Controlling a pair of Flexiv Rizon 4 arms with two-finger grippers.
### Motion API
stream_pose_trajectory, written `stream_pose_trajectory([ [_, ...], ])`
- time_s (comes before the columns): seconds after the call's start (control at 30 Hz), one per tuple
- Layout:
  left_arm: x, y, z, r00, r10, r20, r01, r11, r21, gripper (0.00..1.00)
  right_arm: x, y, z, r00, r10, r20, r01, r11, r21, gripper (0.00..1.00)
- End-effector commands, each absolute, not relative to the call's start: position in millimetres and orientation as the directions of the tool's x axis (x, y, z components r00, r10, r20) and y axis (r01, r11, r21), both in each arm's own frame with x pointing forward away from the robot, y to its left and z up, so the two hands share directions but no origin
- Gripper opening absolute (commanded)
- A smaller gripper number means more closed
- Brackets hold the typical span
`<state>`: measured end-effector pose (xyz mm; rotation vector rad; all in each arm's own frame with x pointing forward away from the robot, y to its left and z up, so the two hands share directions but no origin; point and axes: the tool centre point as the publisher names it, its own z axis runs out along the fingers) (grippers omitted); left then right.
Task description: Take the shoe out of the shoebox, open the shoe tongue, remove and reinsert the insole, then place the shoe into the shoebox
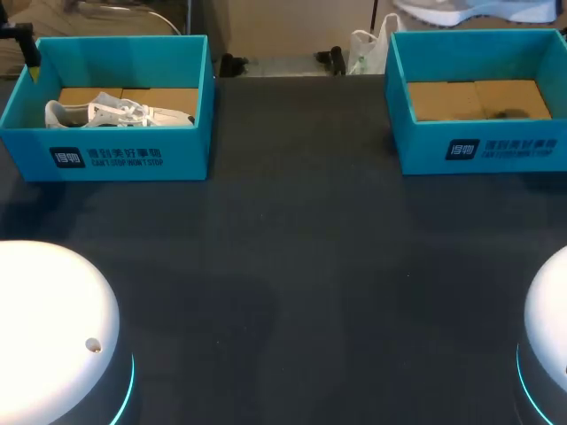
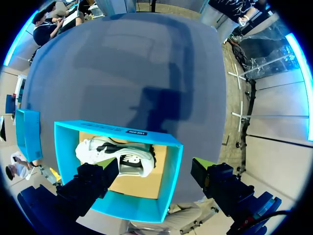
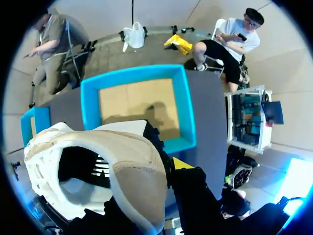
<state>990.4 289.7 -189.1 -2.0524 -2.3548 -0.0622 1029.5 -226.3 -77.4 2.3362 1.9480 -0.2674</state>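
On the table (image 1: 292, 283): dark grey and matte; two teal boxes stand well apart along its far side, each open-topped, with a brown cardboard floor and a dark printed patch on the near wall.
Near corners: the white domes of the left base (image 1: 49, 323) and right base (image 1: 551, 319), each with a cyan light ring low down.
Left box (image 1: 133, 159): far left; the boxed shoe (image 1: 115, 113) lies in it.
Right box (image 1: 478, 146): far right; bare cardboard floor with a faint shadow on it.
Boxed shoe (image 2: 117, 156): white and laced, on its side on the cardboard, close to the printed wall; black shows around its opening.
Held shoe (image 3: 122, 166): white, with a beige patch at the heel and a dark inside; its opening faces the right wrist camera. It hangs in the air above the right box, and its white sole shows at the head view's upper edge (image 1: 478, 11).
Left gripper (image 2: 155, 164): above the left box, fingers spread wide and touching nothing. One finger shows over the box's inside, the other past its side wall.
Right gripper (image 3: 146, 171): high over the right box, clamped on the held shoe at the heel. One yellow tip lies against the heel's outside; the shoe hides the other finger.
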Motion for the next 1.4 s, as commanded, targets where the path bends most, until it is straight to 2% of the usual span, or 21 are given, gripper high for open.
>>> stream_pose_trajectory([
  [0.03,988.6,289.9,-189.1,-0.136,0.99,0.039,0.991,0.136,0.023,1.0,960.5,-181.1,-72.7,0.185,0.956,-0.227,0.955,-0.122,0.269,0.0],
  [0.37,988.6,289.9,-189.1,-0.136,0.99,0.039,0.991,0.136,0.023,1.0,916.8,-110.3,-80.1,0.253,0.942,-0.22,0.938,-0.183,0.294,0.0],
  [1.13,988.6,289.9,-189.1,-0.136,0.99,0.039,0.991,0.136,0.023,1.0,917.5,-109.0,-81.1,0.261,0.938,-0.228,0.939,-0.192,0.286,0.0],
  [1.4,988.6,289.9,-189.1,-0.136,0.99,0.039,0.991,0.136,0.023,1.0,867.0,-73.9,-117.4,0.258,0.949,-0.178,0.945,-0.21,0.253,0.0],
])
